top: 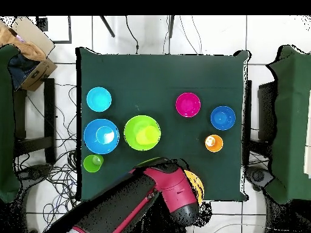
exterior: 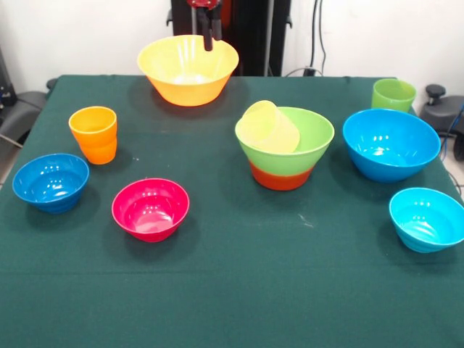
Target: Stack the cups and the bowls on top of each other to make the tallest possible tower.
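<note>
- Small dark blue bowl (exterior: 51, 181): near left of the green-clothed table (exterior: 239, 290), upright and empty. Glossy thin plastic, judged light, stiff and slippery; best taken by pinching the rim wall.
- Orange cup (exterior: 93, 134): just beyond the dark blue bowl, upright, faintly ribbed. Judged light and easy to tip; take it across the lip, or one finger in and one out.
- Magenta bowl (exterior: 151, 209): near side, left of centre, upright and empty; same rim pinch.
- Big yellow-orange bowl (exterior: 188, 69): far edge, centre-left, upright. Too broad to span; only the rim wall offers a hold.
- Gripper (exterior: 210, 32): hangs over the far rim of the yellow-orange bowl with nothing in it; fingers are parted, but I cannot tell how far.
- Tower (exterior: 284, 148): centre-right; light green bowl (exterior: 308, 145) nested in the orange-red bowl (exterior: 281, 177), with the pale yellow cup (exterior: 270, 127) lying tilted inside against the left wall. The cup is judged likely to slide on the slick plastic.
- Big blue bowl (exterior: 391, 143): right, upright and empty.
- Light green cup (exterior: 394, 94): far right, behind the big blue bowl, upright.
- Small cyan bowl (exterior: 426, 217): near right corner, upright and empty.
</note>
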Robot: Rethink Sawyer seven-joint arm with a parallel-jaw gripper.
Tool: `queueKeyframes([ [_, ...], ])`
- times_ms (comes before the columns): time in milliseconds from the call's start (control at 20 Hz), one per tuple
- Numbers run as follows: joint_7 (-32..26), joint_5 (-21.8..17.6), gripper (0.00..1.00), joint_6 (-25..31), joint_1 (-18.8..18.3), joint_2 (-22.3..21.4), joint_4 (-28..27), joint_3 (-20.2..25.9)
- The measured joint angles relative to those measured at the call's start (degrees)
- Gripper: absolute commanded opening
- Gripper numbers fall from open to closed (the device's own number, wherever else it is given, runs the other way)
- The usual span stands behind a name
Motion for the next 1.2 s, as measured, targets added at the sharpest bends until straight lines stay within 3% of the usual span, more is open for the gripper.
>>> queueKeyframes([
  [450, 0.0, -0.1, 1.00, 1.2, 0.3, 0.0, 0.0, 0.0],
  [1200, 0.0, -0.9, 1.00, 1.2, 5.9, 0.1, 0.4, 0.0],
])
